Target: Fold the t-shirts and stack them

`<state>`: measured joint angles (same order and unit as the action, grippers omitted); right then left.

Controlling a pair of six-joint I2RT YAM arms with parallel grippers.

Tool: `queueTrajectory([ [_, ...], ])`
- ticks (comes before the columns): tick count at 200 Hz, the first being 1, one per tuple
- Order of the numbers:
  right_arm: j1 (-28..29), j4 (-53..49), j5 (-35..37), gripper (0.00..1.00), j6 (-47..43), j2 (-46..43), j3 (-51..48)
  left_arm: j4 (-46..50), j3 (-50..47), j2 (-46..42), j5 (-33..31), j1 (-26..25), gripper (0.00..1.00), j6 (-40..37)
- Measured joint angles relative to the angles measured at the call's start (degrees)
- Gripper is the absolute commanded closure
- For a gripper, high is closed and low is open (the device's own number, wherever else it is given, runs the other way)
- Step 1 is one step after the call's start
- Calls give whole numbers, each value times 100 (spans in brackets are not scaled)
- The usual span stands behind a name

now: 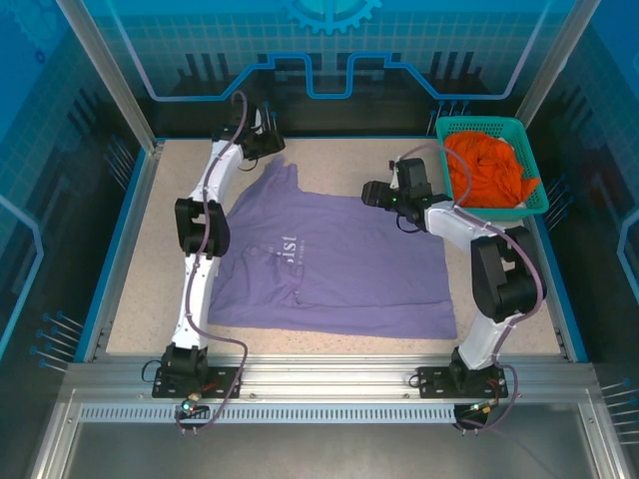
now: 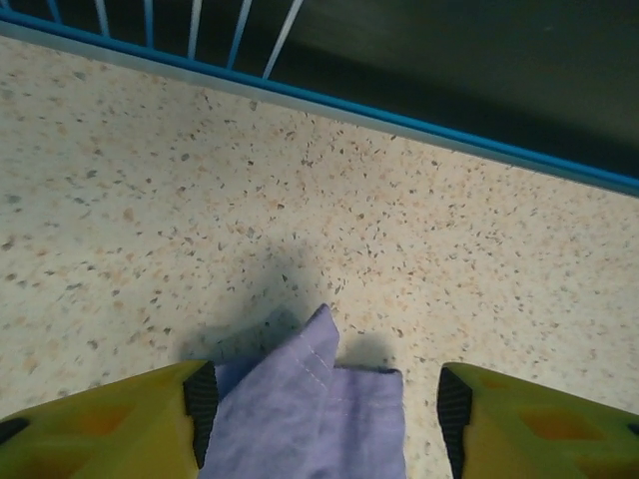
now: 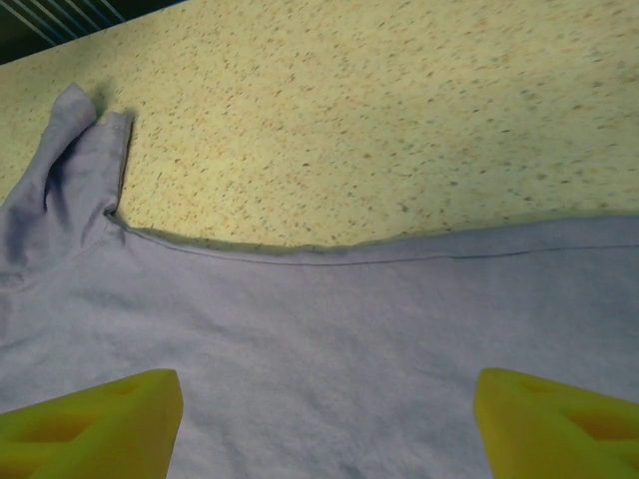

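So the left pincer (image 2: 326,399) is sitting partly open at the far-left corner of the table (image 1: 150,259), not clamping anything. In its wrist view a fabric tip (image 2: 321,344) of the lavender t-shirt (image 1: 329,264) is poking up between the two yellow fingers (image 2: 110,424). It's lying on the table below the fingers, clear of both pads, and the jaws aren't closing on it.

The right pincer (image 3: 329,424) is hanging open wider over the shirt's far edge, near the basket side. Purple cloth is running under both of its fingers with bare speckled table beyond the hem. I can't tell whether the tips are actually touching the cloth or just hovering.

Counting things up: two t-shirts, two arms, one basket. The lavender one is lying spread out across the middle of the table between the arms, a bit rumpled, white lettering partly showing. The orange t-shirt (image 1: 487,168) is sitting crumpled inside the teal mesh basket (image 1: 486,124) at the far-right corner, well apart from both pincers.
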<state>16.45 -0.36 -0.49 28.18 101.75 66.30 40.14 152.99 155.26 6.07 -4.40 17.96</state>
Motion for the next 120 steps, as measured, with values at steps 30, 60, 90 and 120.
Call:
queueTrajectory([
  [30,0,260,-306,24,-44,149,0,-236,127,393,46,-22,38,-107],
  [60,0,400,-452,24,-46,203,0,-348,127,525,55,-26,41,-166],
  [90,0,472,-518,24,-46,289,0,-546,142,527,142,-26,49,-188],
  [120,0,479,-566,24,-44,310,0,-616,144,527,249,-26,50,-197],
])
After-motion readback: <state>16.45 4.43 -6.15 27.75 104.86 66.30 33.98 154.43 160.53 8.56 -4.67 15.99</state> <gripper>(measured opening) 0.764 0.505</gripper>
